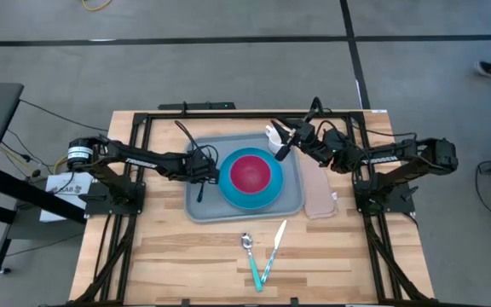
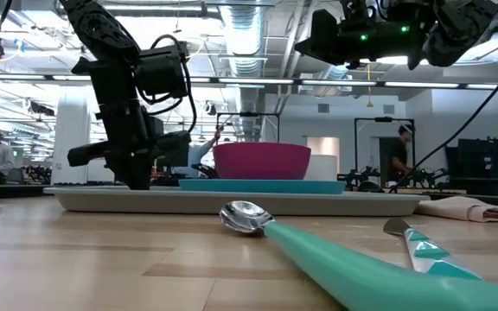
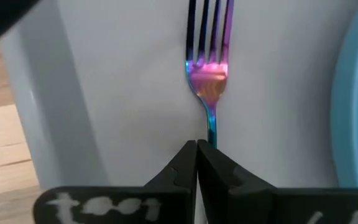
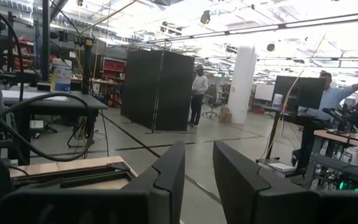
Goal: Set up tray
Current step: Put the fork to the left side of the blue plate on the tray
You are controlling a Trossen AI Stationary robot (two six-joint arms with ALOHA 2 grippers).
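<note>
The grey-blue tray point(image 1: 203, 205) lies mid-table, carrying a round blue plate point(image 1: 267, 198) with a magenta bowl point(image 1: 251, 172) on it. My left gripper point(image 1: 201, 170) is low over the tray's left strip, shut on an iridescent fork point(image 3: 207, 74) whose tines point away from the fingers. My right gripper point(image 1: 281, 149) hangs open above the tray's far right corner, next to a white object point(image 1: 273, 133), and holds nothing. In the low view the left gripper point(image 2: 135, 177) reaches down to the tray point(image 2: 102, 200). My left gripper pinches the fork's thin handle point(image 3: 211, 132) just behind the neck, between its two shut fingers point(image 3: 182, 165). The fingers come from above, pointing down at the tray. The fork's head sits close over the tray floor beside the blue plate; whether it rests there, I cannot tell.
A teal-handled spoon point(image 1: 248, 245) and knife point(image 1: 273, 249) lie on the wood near the table's near edge. A beige folded napkin point(image 1: 319, 192) lies right of the tray. Black frame rails run along the table's far and side edges.
</note>
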